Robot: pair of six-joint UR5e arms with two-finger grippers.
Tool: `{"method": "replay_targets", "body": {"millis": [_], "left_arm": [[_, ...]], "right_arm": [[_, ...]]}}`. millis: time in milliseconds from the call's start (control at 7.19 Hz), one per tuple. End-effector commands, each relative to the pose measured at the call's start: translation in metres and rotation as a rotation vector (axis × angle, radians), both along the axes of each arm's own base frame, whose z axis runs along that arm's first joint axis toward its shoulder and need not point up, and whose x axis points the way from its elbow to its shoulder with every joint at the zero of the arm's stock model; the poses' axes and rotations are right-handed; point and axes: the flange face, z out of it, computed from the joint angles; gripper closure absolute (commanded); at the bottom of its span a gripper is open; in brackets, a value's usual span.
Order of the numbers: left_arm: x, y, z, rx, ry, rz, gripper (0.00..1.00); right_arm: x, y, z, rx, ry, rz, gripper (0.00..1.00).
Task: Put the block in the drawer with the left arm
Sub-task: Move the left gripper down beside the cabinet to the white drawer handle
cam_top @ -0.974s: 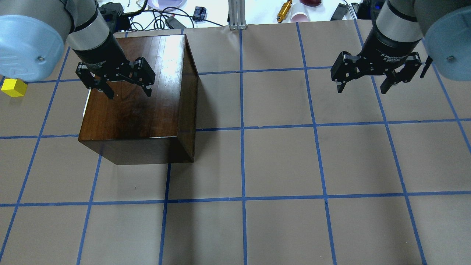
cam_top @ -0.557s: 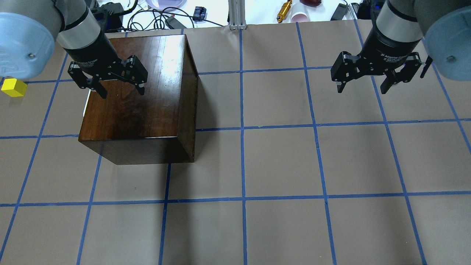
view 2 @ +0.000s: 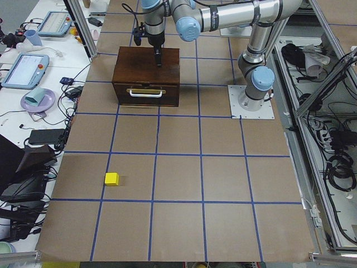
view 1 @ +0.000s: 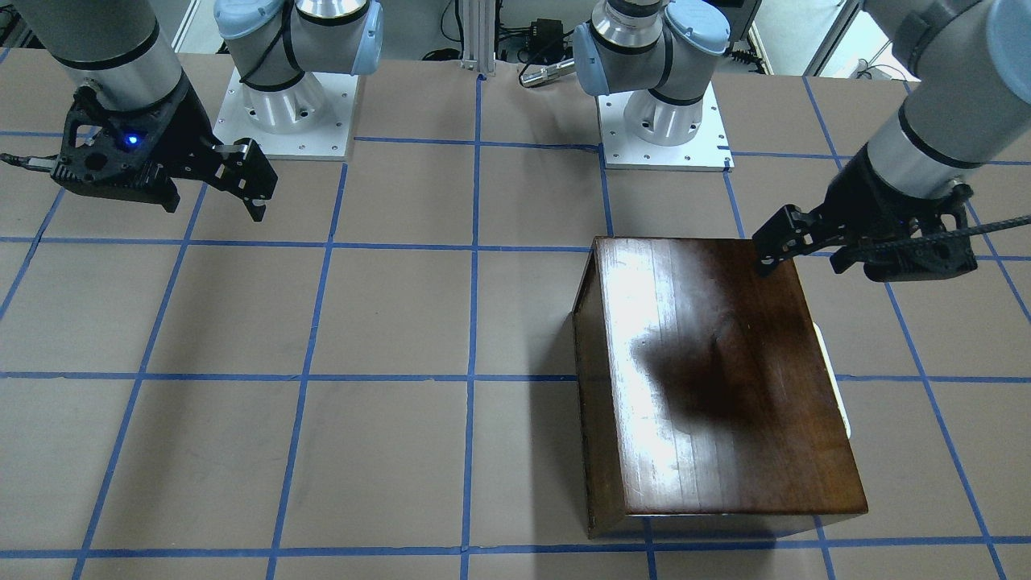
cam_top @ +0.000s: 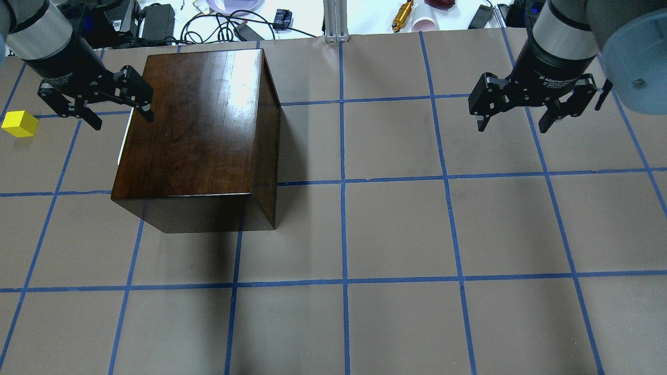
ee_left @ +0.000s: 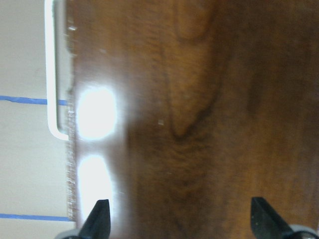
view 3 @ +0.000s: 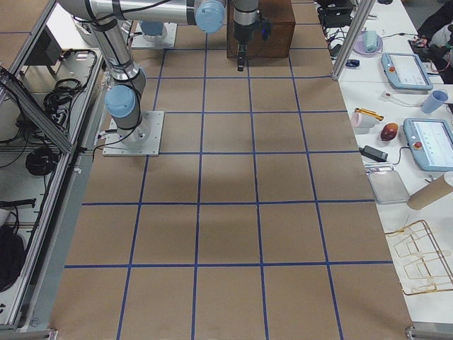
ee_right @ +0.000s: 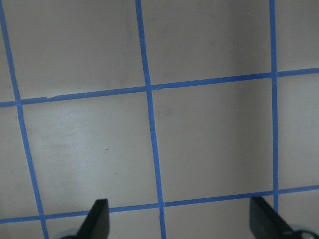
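The yellow block [cam_top: 20, 124] sits on the table [cam_top: 396, 229], well left of the dark wooden box [cam_top: 198, 130]. The left gripper [cam_top: 123, 121] hangs spread and empty over the box's left edge, above the drawer [view 2: 146, 94], which sits flush in the box's face. Far right of the box, the right gripper [cam_top: 513, 127] hovers spread, holding nothing.

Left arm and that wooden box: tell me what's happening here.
The left gripper hovers open and empty over the wooden box's edge, above the drawer front, which looks shut. The yellow block sits untouched on the table beyond it. The right gripper hangs open over the table's other end.
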Motion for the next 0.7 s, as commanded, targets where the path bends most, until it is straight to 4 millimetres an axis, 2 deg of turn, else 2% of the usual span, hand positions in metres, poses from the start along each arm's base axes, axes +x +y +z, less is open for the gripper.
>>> {"method": "replay_targets", "body": {"millis": [0,278,418,557], "left_arm": [[0.061,-0.009,-0.011,0.01,0.005,0.067,0.0],[0.121,-0.022,-0.041,-0.01,0.057,0.01,0.0],[0.137,-0.036,-0.059,-0.042,0.057,-0.016,0.0],[0.142,-0.041,-0.073,-0.028,0.066,-0.035,0.0]], "right_arm": [[0.0,0.0,0.0,0.0,0.0,0.0,0.0],[0.0,0.0,0.0,0.0,0.0,0.0,0.0],[0.0,0.0,0.0,0.0,0.0,0.0,0.0],[0.0,0.0,0.0,0.0,0.0,0.0,0.0]]}}
